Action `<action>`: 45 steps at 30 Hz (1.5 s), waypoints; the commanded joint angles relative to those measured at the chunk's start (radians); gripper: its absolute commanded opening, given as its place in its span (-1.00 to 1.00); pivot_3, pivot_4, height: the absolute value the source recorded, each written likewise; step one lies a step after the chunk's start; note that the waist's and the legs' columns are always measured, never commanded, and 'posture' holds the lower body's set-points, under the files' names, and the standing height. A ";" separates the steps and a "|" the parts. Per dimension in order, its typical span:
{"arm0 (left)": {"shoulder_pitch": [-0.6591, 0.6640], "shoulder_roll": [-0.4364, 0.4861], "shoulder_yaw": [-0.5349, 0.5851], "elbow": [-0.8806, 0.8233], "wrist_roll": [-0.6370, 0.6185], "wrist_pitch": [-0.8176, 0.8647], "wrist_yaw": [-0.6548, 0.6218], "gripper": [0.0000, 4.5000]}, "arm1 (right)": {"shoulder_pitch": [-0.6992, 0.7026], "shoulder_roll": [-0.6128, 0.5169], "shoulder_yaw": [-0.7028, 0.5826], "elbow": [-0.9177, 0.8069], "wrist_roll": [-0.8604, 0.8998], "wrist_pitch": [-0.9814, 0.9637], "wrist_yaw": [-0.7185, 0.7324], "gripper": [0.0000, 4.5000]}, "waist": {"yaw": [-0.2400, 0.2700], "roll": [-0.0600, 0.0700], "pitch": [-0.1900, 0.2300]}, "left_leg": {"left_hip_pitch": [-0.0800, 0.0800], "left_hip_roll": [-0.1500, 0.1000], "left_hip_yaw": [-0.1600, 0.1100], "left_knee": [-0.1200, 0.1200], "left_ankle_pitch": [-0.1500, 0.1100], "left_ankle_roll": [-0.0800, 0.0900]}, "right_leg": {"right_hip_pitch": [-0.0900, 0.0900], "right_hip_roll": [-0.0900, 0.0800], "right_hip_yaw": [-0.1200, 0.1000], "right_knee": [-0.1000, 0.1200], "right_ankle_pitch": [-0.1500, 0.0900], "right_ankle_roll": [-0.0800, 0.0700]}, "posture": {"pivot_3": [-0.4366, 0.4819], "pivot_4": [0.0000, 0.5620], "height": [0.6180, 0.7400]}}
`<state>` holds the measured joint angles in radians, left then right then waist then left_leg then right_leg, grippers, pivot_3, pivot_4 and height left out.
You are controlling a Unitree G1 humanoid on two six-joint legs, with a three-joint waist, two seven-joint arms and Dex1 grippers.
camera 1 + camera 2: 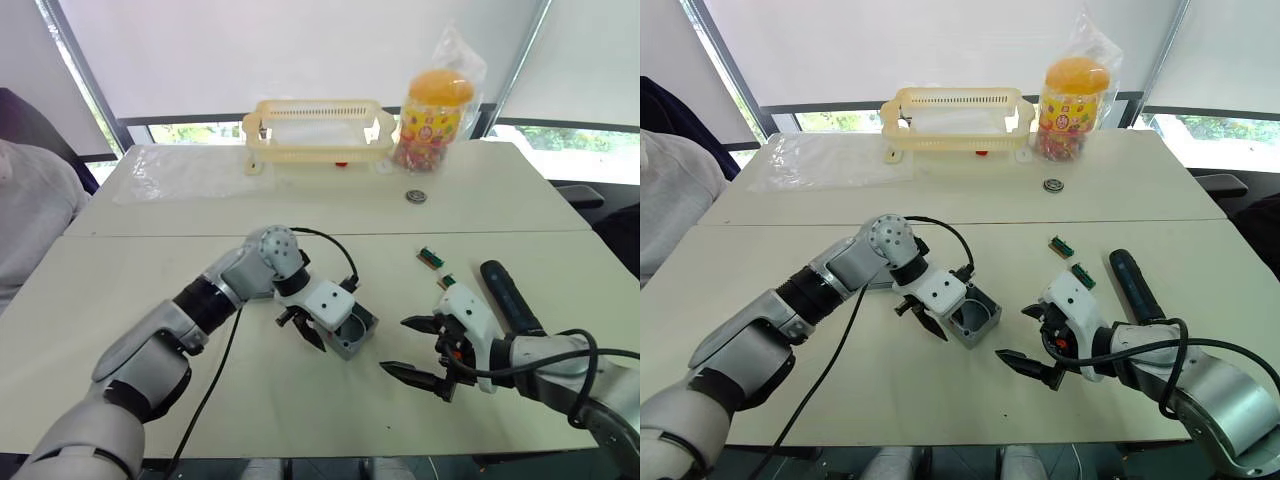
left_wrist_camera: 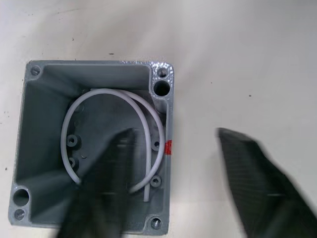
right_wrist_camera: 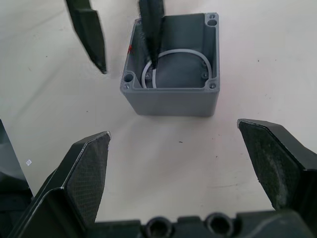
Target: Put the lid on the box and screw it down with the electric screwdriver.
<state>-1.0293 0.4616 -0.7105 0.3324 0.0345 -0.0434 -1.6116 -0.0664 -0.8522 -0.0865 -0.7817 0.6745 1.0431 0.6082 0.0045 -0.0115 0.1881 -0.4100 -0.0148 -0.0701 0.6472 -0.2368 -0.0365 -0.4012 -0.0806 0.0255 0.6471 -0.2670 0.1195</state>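
a: where is the box (image 1: 972,318) found, and how is it met by the left gripper (image 1: 923,318)?

b: it is stood open-topped near the middle of the table's (image 1: 940,400) front half, well in from the front edge. the left gripper's fingers are spread apart across one wall, one finger dipped inside by the white ring (image 2: 106,136), the other left outside by the red mark. nothing is clamped. the wall is judged to be straddled so that the box can be steadied or nudged.

a: and the right gripper (image 1: 1028,345)?

b: it is held low over the table just beside the box, towards the right edge, fingers wide apart and nothing between them. it is pointed at the box, as though a brace from the opposite side were intended.

a: the electric screwdriver (image 1: 1134,285)?

b: it is lain flat behind the right gripper, nearer the right edge, untouched. two small green circuit boards (image 1: 1072,260) are lain near it.

a: the lid?

b: it cannot be made out, so the box is judged not yet covered. a pale yellow basket (image 1: 955,122) and a sweet jar (image 1: 1074,95) are kept along the far edge.
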 commanded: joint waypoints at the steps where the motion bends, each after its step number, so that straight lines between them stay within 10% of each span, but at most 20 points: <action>1: -0.001 0.009 0.061 -0.050 -0.008 0.030 0.011 0.94 | -0.002 -0.025 -0.021 -0.018 0.004 -0.013 0.011 1.00 | 0.000 0.000 0.000 | 0.000 0.000 0.000 0.000 0.000 0.000 | 0.000 0.000 0.000 0.000 0.000 0.000 | -0.05 -0.47 1.00; 10: -0.186 0.175 0.338 -0.034 -0.218 0.393 0.016 0.97 | -0.089 -0.070 -0.216 0.037 0.203 0.049 0.088 1.00 | -0.016 0.000 0.001 | 0.000 0.000 -0.001 0.000 0.000 0.000 | 0.000 0.000 -0.001 0.000 0.000 0.001 | -0.05 -0.47 1.00; 16: -0.177 0.242 0.527 0.105 -0.180 0.637 0.338 0.97 | -0.309 -0.048 -0.169 0.169 0.221 -0.009 0.101 1.00 | -0.025 0.000 0.001 | 0.001 0.001 -0.002 -0.001 -0.001 0.001 | -0.001 0.001 -0.001 0.002 -0.001 0.001 | -0.05 -0.47 1.00; 29: 0.071 0.192 0.935 -0.240 -0.192 1.559 0.988 0.97 | -0.655 -0.016 0.191 0.384 0.024 -0.188 0.357 1.00 | -0.019 -0.002 0.003 | -0.001 -0.001 -0.003 0.000 -0.001 0.001 | -0.002 0.000 -0.002 0.003 -0.001 0.002 | -0.05 -0.47 1.00; 45: 0.120 0.018 0.957 -0.095 -0.199 1.574 1.222 0.97 | -0.563 -0.004 0.255 0.335 -0.142 -0.276 0.382 1.00 | -0.018 -0.002 0.004 | -0.001 -0.002 -0.004 -0.001 0.002 -0.004 | -0.003 -0.001 -0.002 0.004 -0.001 0.002 | -0.05 -0.47 1.00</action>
<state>-0.9009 0.4699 0.2546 0.2341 -0.1620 1.5598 -0.4027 -0.6255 -0.8532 0.2184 -0.4081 0.5250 0.7652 1.0005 -0.0138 -0.0138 0.1916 -0.4109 -0.0167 -0.0743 0.6460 -0.2350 -0.0404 -0.4046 -0.0817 0.0234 0.6516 -0.2677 0.1213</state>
